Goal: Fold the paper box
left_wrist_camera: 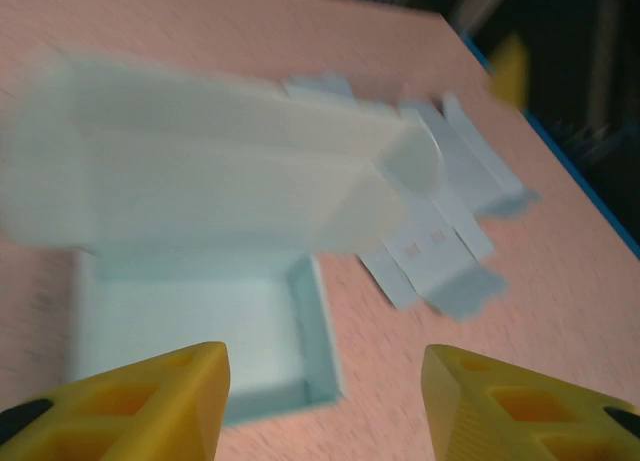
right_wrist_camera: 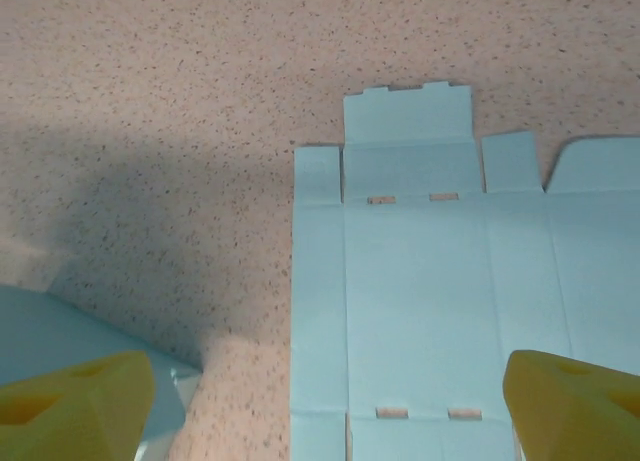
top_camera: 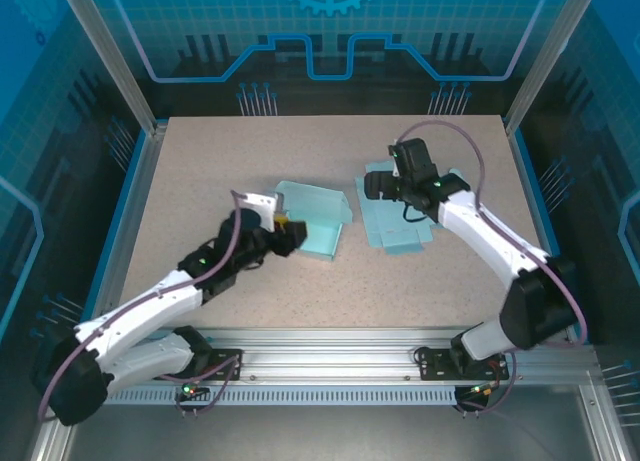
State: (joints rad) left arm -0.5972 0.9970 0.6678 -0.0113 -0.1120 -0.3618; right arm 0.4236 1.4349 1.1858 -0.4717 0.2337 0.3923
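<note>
I am looking into a robot lab cell, not a home. The speckled surface sits inside an aluminium frame, walled by blue panels printed with circuit and gear graphics. The left arm and right arm are bolted to a slotted rail at the near edge.

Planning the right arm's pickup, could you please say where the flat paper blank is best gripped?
Probably the narrow end flap of the flat blank: it juts out, bare table on three sides. The sheet lies flat, so come low from beyond that free edge and slide under it.
</note>
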